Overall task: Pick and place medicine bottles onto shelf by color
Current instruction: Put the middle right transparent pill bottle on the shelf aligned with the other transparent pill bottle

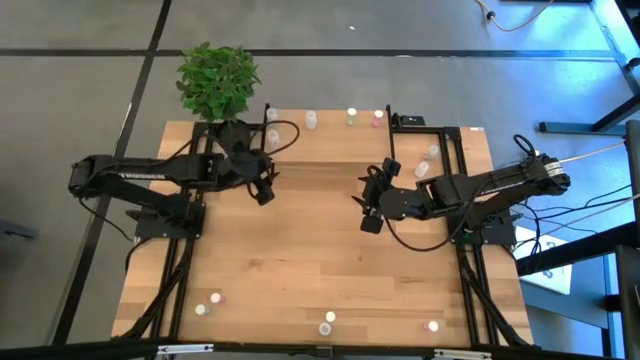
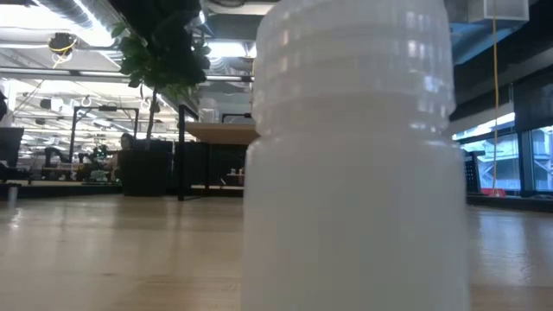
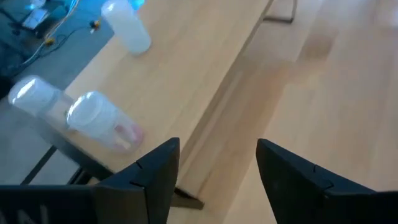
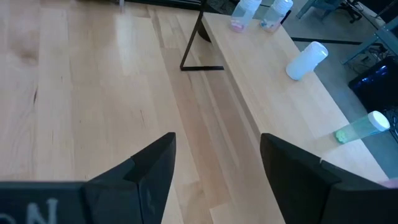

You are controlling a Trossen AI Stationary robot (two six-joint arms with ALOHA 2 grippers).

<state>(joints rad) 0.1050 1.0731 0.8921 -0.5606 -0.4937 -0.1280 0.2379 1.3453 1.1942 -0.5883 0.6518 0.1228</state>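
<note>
Jaws on both arms stand apart and empty. Just ahead of the left gripper (image 3: 214, 180), two medicine bottles (image 3: 93, 118) stand upright on the shelf (image 3: 205, 68); the right gripper (image 4: 214, 180) is farther off.

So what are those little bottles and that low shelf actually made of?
The bottles look like translucent, slightly frosted plastic: the one close up in the low view is milky, with moulded ridges near its top. The shelf seems to be pale wood with a smooth matt face and visible grain, on thin black legs, probably metal.
</note>
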